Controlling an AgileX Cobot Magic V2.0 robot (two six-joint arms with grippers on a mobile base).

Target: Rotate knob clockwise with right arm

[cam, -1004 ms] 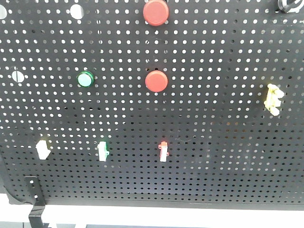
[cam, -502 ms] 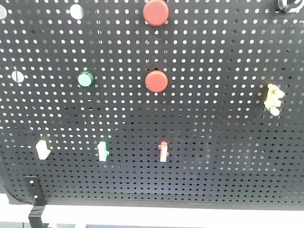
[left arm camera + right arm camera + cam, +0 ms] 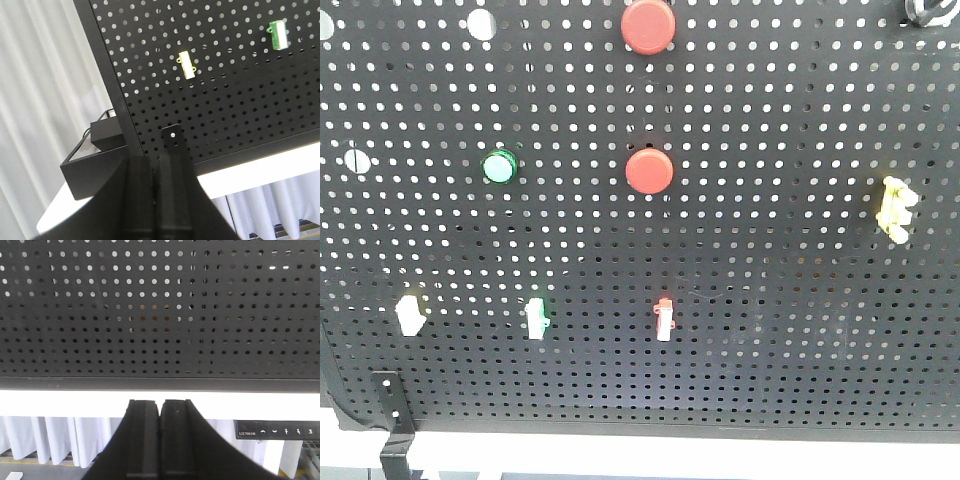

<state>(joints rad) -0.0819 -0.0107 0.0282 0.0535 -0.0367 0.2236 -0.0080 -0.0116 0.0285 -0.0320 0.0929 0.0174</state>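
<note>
The knob (image 3: 921,9) is small, black and round with a pale silvery ring. It is cut off by the top right corner of the front view, on the black pegboard (image 3: 770,200). Neither arm shows in the front view. My right gripper (image 3: 160,403) is shut and empty. It sits low in front of the white table edge, below the pegboard's bottom rail (image 3: 160,384), and the knob is not in its view. My left gripper (image 3: 155,161) is shut and empty near the board's lower left corner post (image 3: 120,115).
Two big red buttons (image 3: 648,25) (image 3: 649,171) and a green button (image 3: 500,166) stand on the board. A yellow pronged piece (image 3: 894,208) is at the right. Three small switches (image 3: 410,313) (image 3: 536,318) (image 3: 664,319) line the lower row. A black box (image 3: 95,160) sits behind the board.
</note>
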